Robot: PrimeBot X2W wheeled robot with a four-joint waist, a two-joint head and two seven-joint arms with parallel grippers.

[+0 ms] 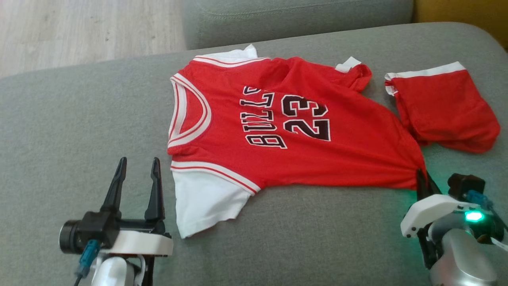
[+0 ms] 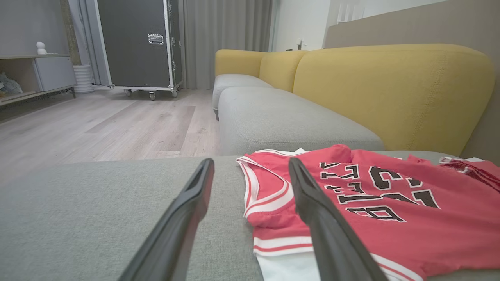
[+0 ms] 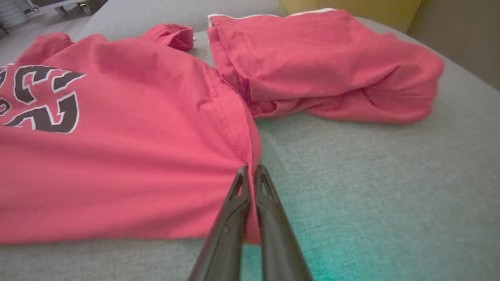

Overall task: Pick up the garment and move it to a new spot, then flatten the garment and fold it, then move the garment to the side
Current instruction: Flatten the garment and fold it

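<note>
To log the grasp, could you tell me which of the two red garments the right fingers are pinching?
The jersey printed BULLS 23, pinched at its hem corner; the plain shorts lie ungripped.

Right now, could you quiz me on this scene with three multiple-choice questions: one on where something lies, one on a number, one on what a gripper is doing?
1. Where do the shorts lie?
A) on the floor
B) on the cushion, by the hem of the jersey
C) on the jersey's collar

2. Which number is on the jersey?
A) 7
B) 45
C) 23

3. The right gripper is:
A) shut on the jersey's hem
B) wide open
C) shut on the shorts

Answers:
1 B: the shorts rest on grey cushion just past the hem.
2 C: a black 23 sits beside the lettering.
3 A: its fingers pinch the red hem corner.
</note>
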